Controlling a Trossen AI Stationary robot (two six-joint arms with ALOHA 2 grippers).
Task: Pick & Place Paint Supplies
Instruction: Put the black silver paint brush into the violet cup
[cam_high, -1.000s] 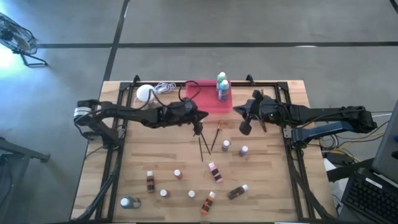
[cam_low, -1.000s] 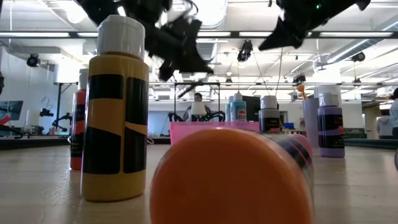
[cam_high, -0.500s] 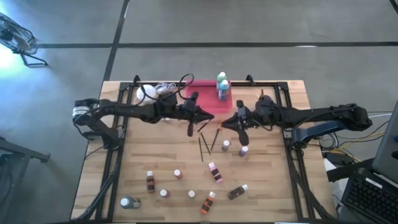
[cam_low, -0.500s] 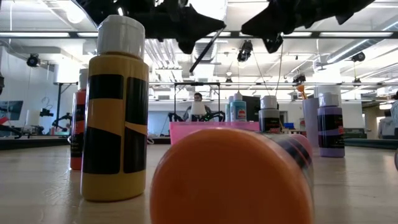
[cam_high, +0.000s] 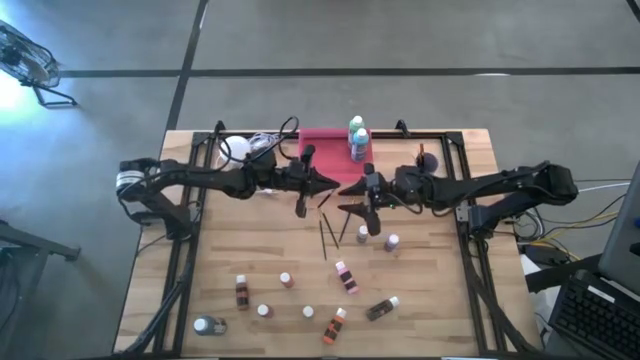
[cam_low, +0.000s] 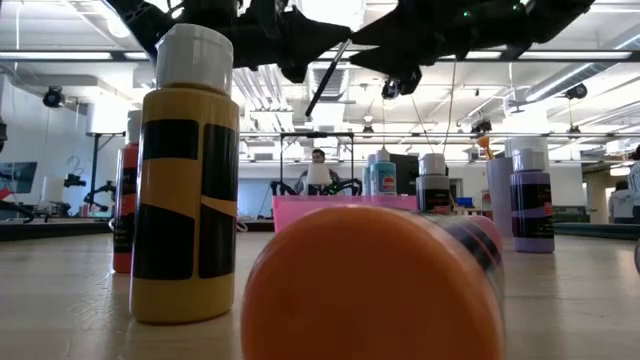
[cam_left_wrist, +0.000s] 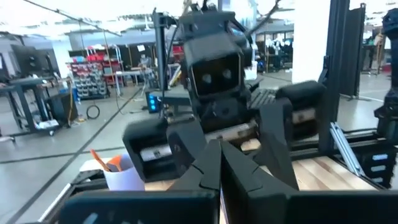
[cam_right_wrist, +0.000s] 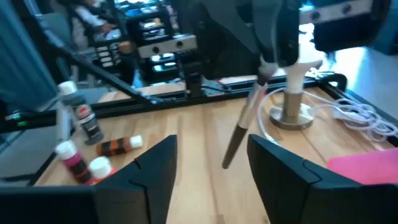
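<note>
Mid-handover of a paintbrush (cam_high: 301, 203), by the look of it, just in front of the pink tray (cam_high: 325, 160). Left gripper (cam_high: 322, 184) clamped shut on the brush's upper end, with the brush hanging tilted beneath it, as the right wrist view shows (cam_right_wrist: 242, 134). Right gripper (cam_high: 350, 198) facing the left one from the other side of the tray's front edge, fingers (cam_right_wrist: 155, 163) spread well apart and holding nothing, the brush shaft hanging ahead of the gap between them.

Three more brushes (cam_high: 327, 236) flat on the wooden table (cam_high: 220, 260) in front of the tray; small white-capped bottles (cam_high: 345, 276) scattered farther forward; the green and blue bottles (cam_high: 356, 140) already standing in the tray.

Next, likely: right gripper forward until the shaft sits between its fingers, then closing on it before any release by the left. Thin, tilted shaft, so easy to miss or knock aside; slow approach called for.
</note>
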